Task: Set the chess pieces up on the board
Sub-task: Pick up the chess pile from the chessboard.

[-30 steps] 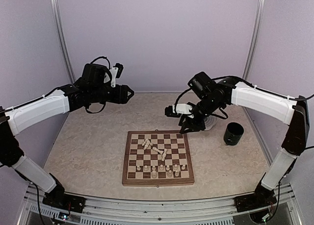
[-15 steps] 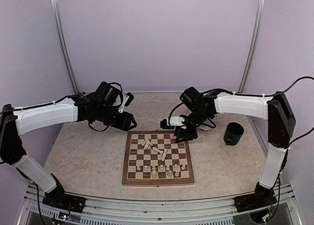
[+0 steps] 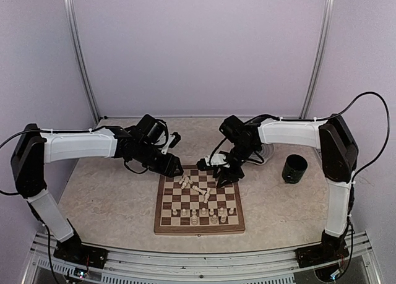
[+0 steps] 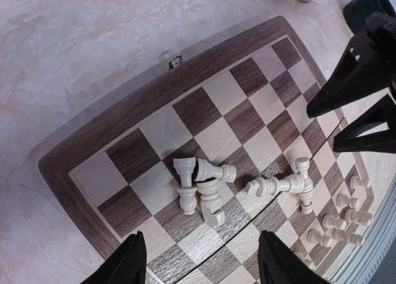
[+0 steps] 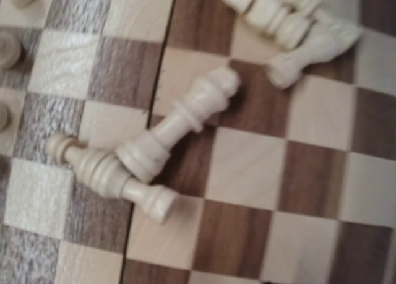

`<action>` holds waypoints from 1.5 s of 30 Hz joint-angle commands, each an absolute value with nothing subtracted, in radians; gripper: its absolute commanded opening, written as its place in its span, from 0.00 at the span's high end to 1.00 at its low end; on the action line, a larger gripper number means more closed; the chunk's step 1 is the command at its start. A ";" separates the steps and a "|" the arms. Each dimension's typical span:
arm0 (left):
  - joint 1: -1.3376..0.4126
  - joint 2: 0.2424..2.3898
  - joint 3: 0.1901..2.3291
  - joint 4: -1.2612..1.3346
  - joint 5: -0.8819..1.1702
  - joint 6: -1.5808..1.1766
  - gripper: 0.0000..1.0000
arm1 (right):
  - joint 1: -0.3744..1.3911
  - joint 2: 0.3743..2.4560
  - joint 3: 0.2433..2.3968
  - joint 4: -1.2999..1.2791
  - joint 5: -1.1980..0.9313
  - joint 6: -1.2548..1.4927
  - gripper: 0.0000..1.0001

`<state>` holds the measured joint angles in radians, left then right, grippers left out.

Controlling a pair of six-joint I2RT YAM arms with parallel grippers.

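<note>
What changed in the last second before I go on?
Both arms swung down and inward: the left gripper to the far-left corner of the board, the right gripper over its far side. Neither took hold of anything. The chess pieces and black cup stayed put.

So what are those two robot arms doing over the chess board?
They are setting up a chess game. Some standing pieces are in rows on the near side of the board, but the fallen pieces lie tipped over in the middle. The left gripper hangs open over the fallen ones, and the right gripper hangs open close by at the far side. Neither holds a piece right now.
</note>
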<state>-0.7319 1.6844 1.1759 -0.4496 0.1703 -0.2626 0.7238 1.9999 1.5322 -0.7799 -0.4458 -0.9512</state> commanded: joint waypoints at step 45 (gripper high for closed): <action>-0.721 1.622 1.005 -0.098 0.320 -0.425 0.39 | 0.755 1.961 1.441 -0.788 -0.369 -1.025 0.77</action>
<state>-0.6994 1.6070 0.9970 -0.1375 0.2806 -0.4438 0.7593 2.0098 1.4731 -0.8108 -0.3393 -1.0386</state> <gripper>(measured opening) 0.607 0.200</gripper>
